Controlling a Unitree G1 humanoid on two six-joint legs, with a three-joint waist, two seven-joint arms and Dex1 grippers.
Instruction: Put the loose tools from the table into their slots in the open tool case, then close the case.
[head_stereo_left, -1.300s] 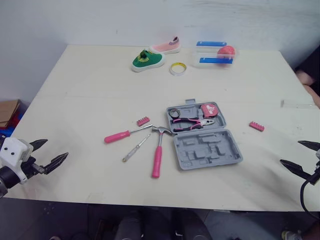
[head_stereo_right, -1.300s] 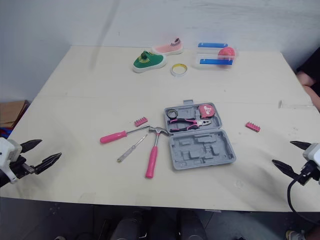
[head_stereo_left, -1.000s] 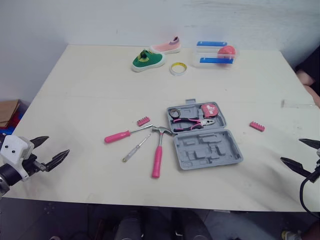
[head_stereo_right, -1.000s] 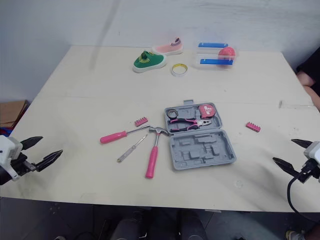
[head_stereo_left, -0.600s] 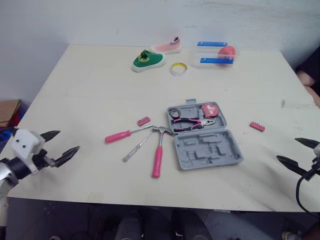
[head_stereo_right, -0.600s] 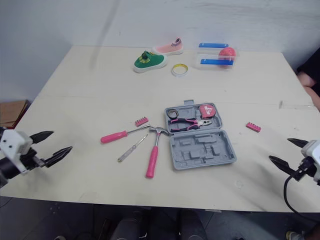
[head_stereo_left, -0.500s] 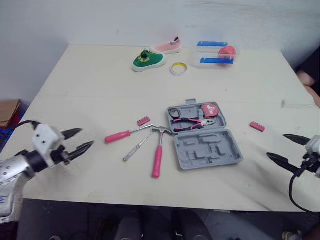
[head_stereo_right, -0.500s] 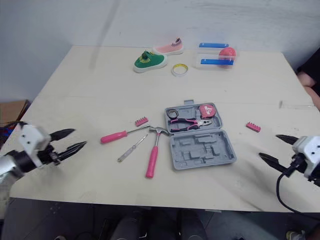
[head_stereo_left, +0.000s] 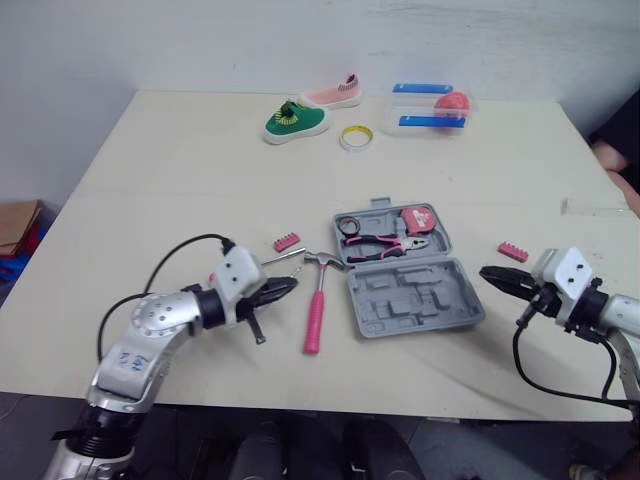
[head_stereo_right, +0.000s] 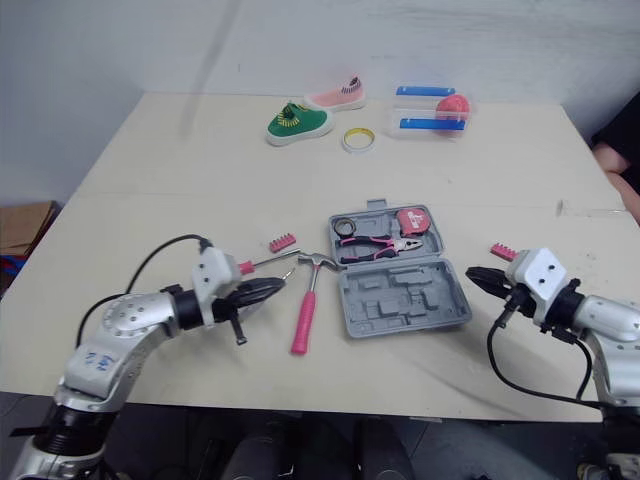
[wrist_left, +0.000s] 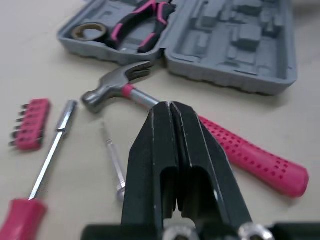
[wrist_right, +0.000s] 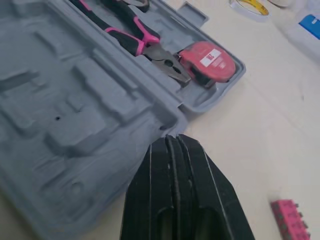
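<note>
left hand (head_stereo_left: 286, 288) and right hand (head_stereo_left: 490, 274), now pinched shut and empty, have swung in near the hammer (head_stereo_left: 314, 322) and tool case (head_stereo_left: 420, 296); no loose tool lifted yet.

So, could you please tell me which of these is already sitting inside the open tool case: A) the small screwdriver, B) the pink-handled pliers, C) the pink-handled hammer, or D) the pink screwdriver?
B: the pliers lie in the tool case beside the tape measure, while the hammer, the pink screwdriver and the small screwdriver lie on the table to its left.
</note>
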